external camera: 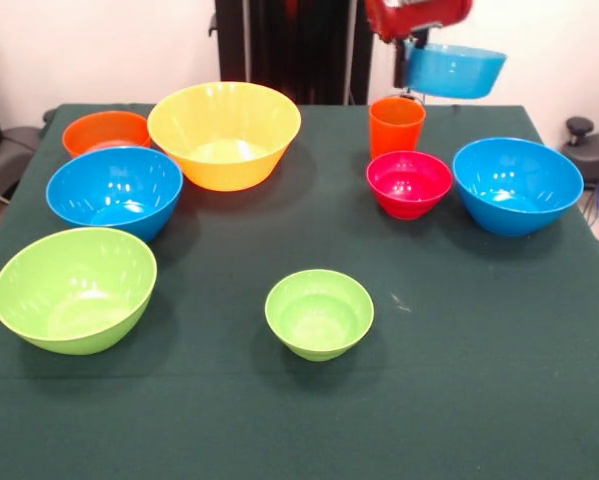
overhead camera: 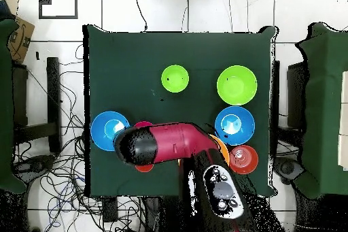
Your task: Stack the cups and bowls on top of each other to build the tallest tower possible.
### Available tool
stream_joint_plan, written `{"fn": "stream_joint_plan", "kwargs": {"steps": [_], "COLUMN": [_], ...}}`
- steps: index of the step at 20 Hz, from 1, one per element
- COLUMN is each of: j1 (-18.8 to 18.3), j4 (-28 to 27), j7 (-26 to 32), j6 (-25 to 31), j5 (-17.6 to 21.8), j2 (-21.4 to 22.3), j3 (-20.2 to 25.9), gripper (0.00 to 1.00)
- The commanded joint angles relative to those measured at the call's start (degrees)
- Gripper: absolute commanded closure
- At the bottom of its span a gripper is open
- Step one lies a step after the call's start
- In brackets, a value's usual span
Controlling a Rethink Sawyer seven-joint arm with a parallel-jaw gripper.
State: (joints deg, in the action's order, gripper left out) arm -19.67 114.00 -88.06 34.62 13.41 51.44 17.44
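Note:
My gripper [external camera: 416, 52] hangs at the back right, shut on the rim of a small blue bowl [external camera: 457, 70] held in the air. Right below it stands the orange cup [external camera: 396, 125]. On the green cloth, each apart from the others, sit a red-pink bowl [external camera: 409, 183], a blue bowl [external camera: 517, 185], the big yellow bowl [external camera: 224, 133], an orange bowl [external camera: 106, 132], another blue bowl [external camera: 114, 190], a large lime bowl [external camera: 74, 288] and a small green bowl [external camera: 319, 313]. No tower is in view. From overhead the arm [overhead camera: 163, 144] hides the gripper and the held bowl.
The green tablecloth [external camera: 479, 380] covers the table to its edges. Overhead, the arm lies across the yellow bowl [overhead camera: 221, 147] and the red-pink bowl [overhead camera: 144, 168], leaving only slivers of them. Cables lie on the floor around the table.

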Motion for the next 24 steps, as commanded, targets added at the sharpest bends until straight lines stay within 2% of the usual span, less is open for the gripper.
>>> {"fn": "stream_joint_plan", "kwargs": {"steps": [1, 6, 13, 19, 24], "j1": [-3.9, -7.6, -11.4, -12.6, -12.7], "j4": [-0.2, -2.3, -6.7, -10.3, -13.2], "j7": [2.6, 5.7, 7.7, 5.9, 5.0], "j6": [5.9, 7.9, 6.9, 2.4, 2.2], "j5": [0.9, 1.8, 5.1, 6.4, 6.5], "j2": [1.4, 1.6, -2.3, -6.1, -8.4], "j3": [2.6, 3.7, 4.7, 5.4, 6.0], "gripper": [1.00, 1.00, 1.00, 1.00, 1.00]}}
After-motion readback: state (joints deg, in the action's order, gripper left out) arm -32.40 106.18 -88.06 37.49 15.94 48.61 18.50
